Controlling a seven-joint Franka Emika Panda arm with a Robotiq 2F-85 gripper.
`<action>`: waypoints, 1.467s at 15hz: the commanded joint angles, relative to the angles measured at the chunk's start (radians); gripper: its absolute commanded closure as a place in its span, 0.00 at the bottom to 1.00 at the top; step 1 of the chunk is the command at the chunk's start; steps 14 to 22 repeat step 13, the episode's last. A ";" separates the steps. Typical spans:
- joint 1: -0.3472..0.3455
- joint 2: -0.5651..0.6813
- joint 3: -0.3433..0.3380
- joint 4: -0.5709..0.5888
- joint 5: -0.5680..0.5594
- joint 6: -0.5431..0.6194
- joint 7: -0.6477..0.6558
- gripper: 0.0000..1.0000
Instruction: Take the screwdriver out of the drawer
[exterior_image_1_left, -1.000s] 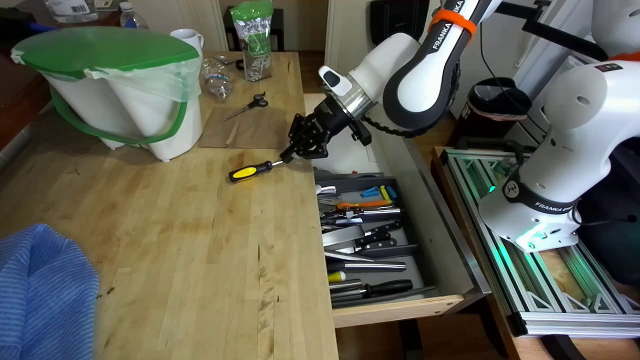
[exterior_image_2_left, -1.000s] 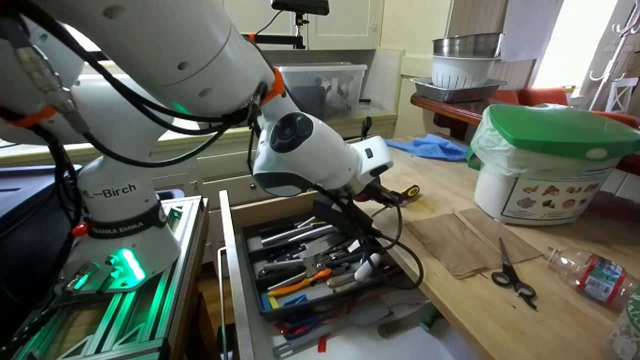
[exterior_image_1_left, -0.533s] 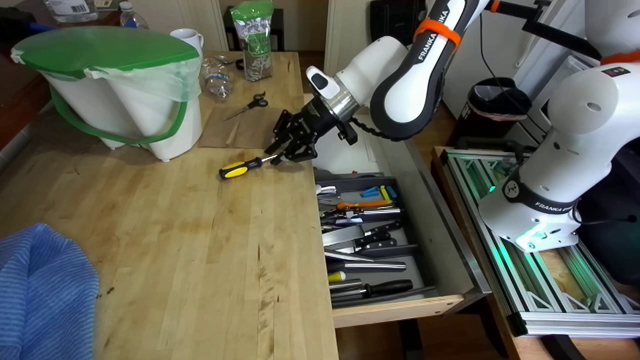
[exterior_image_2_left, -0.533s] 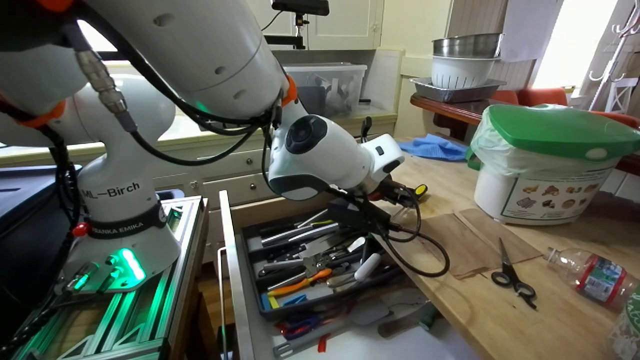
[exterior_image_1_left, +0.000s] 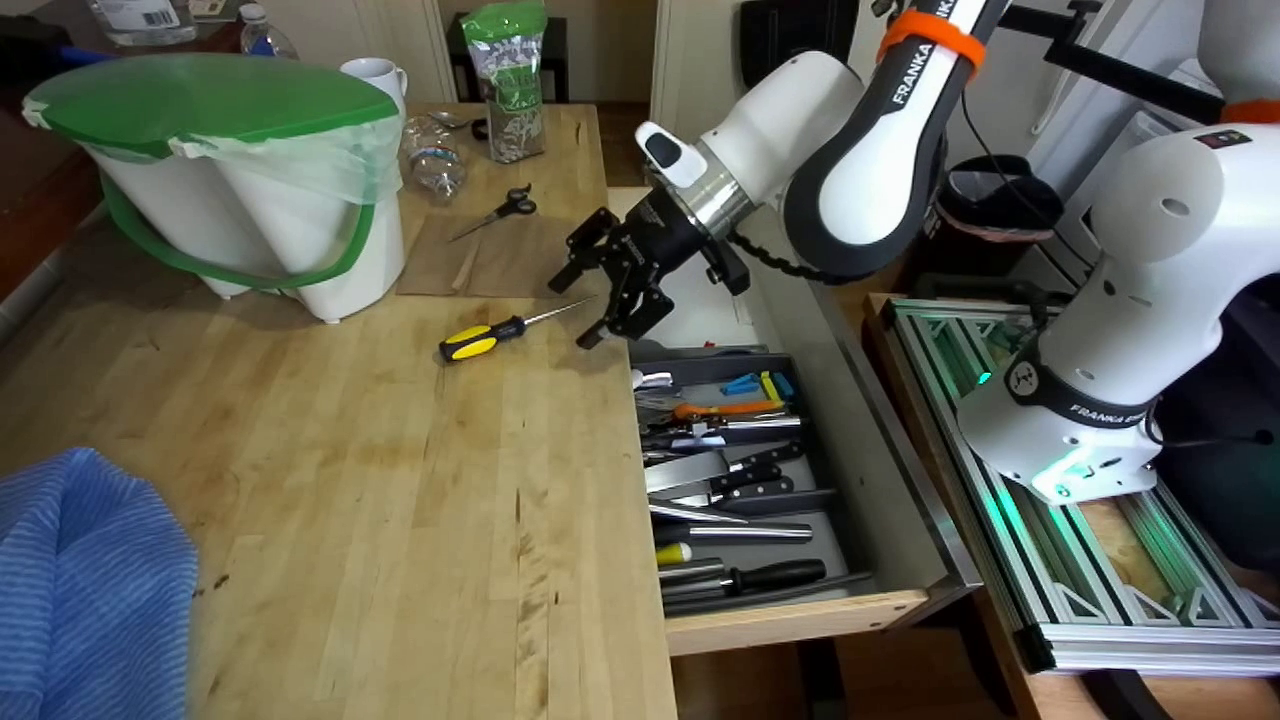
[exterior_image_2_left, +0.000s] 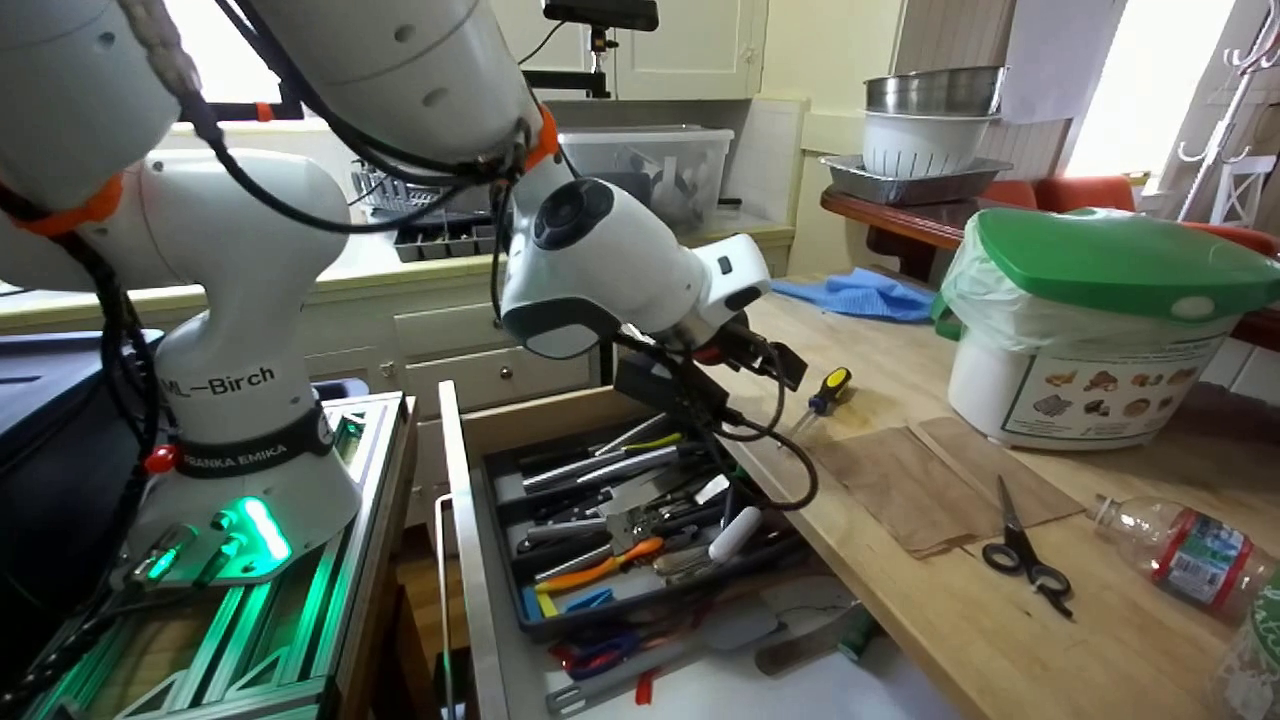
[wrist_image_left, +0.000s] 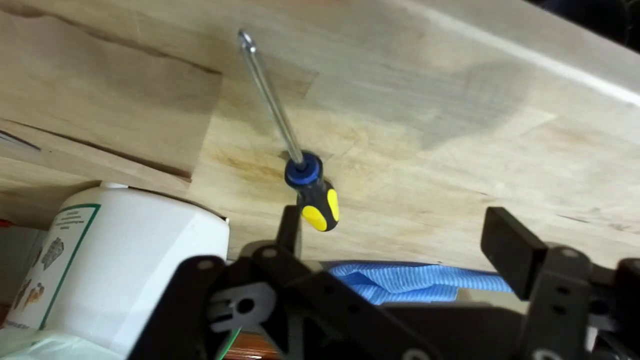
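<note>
The screwdriver has just been let go. A second ago the fingers pinch its shaft; now they stand wide apart, as the wrist view plainly shows, and hold nothing. The arm has drawn back toward the drawer, while the screwdriver stays practically where it is half a second ago. It lies on the bench, its yellow-and-black handle pointing inward and its tip toward the edge beside the drawer, near the brown paper but not on it. In an exterior view the tip points at the gap between the fingers without seeming to touch either one. The drawer remains pulled out, its tray looking much the same as a second ago.

For the task this looks like the decisive change: the screwdriver is out of the drawer and set down, so the goal appears met. What is left, most likely, is to lift away without brushing the shaft, since the tip is near the bench edge and a nudge might roll the handle or swing it round. Grasping again seems unnecessary, and nothing in the task asks for the drawer to be pushed in.
</note>
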 joint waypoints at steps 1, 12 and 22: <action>-0.114 0.243 0.198 -0.033 0.227 -0.091 0.078 0.00; -0.420 0.416 0.580 -0.032 0.424 -0.222 0.107 0.00; -0.419 0.413 0.577 -0.032 0.424 -0.222 0.106 0.00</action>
